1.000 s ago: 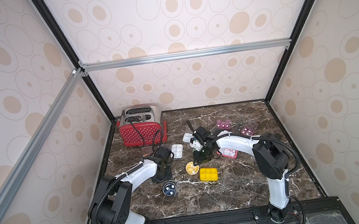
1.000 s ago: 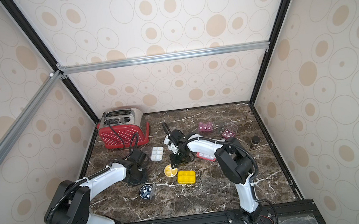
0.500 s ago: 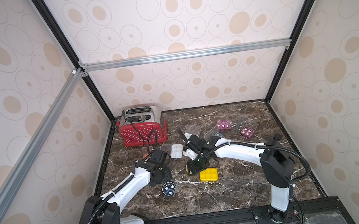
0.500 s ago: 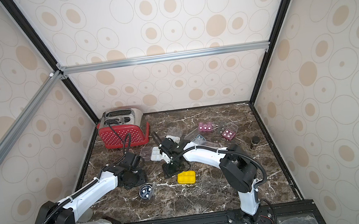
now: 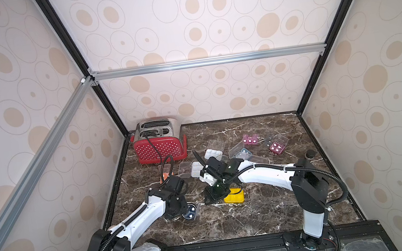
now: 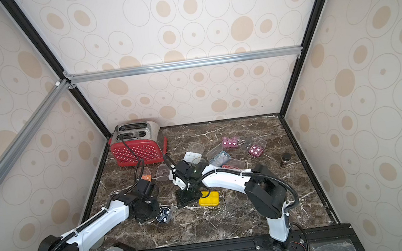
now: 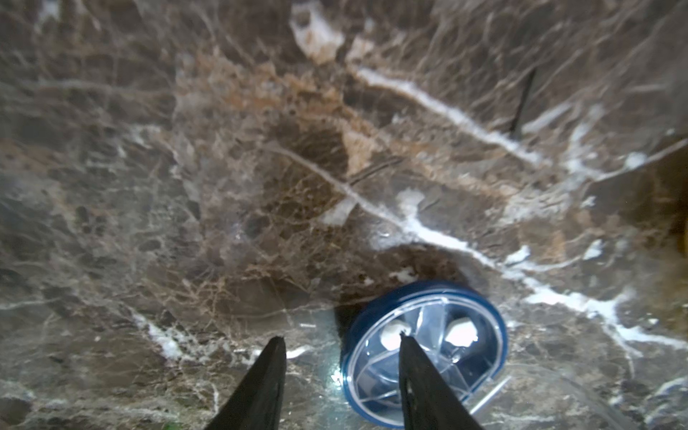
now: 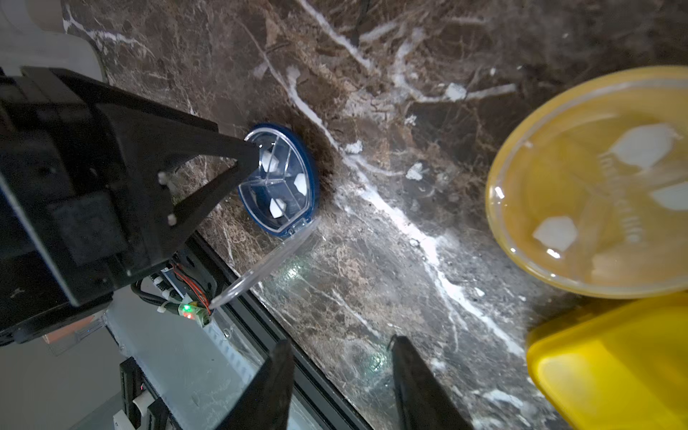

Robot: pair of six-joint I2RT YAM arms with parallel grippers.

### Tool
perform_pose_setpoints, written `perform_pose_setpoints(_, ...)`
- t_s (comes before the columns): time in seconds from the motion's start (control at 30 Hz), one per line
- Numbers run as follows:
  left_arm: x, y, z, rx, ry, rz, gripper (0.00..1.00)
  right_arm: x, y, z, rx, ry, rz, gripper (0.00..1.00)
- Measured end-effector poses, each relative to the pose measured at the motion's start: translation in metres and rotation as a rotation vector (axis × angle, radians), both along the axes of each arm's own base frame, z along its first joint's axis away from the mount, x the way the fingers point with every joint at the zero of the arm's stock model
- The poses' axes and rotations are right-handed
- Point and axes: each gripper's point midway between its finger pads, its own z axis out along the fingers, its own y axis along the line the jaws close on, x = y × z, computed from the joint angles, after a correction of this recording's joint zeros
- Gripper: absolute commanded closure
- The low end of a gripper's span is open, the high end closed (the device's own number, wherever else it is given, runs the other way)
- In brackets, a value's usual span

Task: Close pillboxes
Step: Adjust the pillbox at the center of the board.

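Closing blue round pillbox (image 7: 424, 350), front-left tabletop; clear lid (image 8: 268, 264) open. My left gripper (image 7: 340, 337) part-open, empty, above it. Right gripper (image 8: 340, 338) part-open, empty. Next, I judge: fold lid over, press.

Red white-dotted toaster (image 5: 160, 149), brown white-veined marble tabletop (image 5: 258, 215), blue round pillbox (image 7: 424, 353), yellow rectangular pillbox (image 5: 234, 199)

Red toaster (image 5: 160, 148), small jar (image 5: 309, 155), marble tabletop (image 5: 258, 215)

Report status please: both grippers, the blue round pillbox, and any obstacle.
Left gripper open, at blue round pillbox edge. Its clear lid stands open. Right gripper open, empty, beside yellow round pillbox. Lid path looks free.
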Motion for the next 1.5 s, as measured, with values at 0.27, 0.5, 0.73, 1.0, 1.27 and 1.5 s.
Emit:
perform_pose_setpoints(0.27,-0.002,0.003,0.0,0.011,-0.004,0.005,0.6,-0.013,0.012,0.002,0.035,0.019,0.014,0.55)
perform_pose_setpoints(0.5,-0.002,-0.008,-0.009,-0.057,-0.008,0.013,0.69,-0.014,0.02,0.006,0.073,0.024,0.017,0.57)
perform_pose_setpoints(0.73,0.007,-0.024,-0.011,-0.14,-0.035,0.012,0.72,-0.015,0.024,0.008,0.095,0.03,0.025,0.62)
perform_pose_setpoints(1.0,0.013,-0.047,-0.01,-0.192,-0.065,-0.017,0.72,-0.008,0.026,0.002,0.102,0.049,0.006,0.65)
perform_pose_setpoints(1.27,0.014,-0.051,-0.001,-0.21,-0.085,-0.015,0.58,0.006,0.0,0.003,0.044,0.004,-0.037,0.63)
perform_pose_setpoints(1.5,0.027,-0.054,0.024,-0.219,-0.15,-0.021,0.57,-0.015,-0.016,0.02,-0.034,-0.078,0.008,0.65)
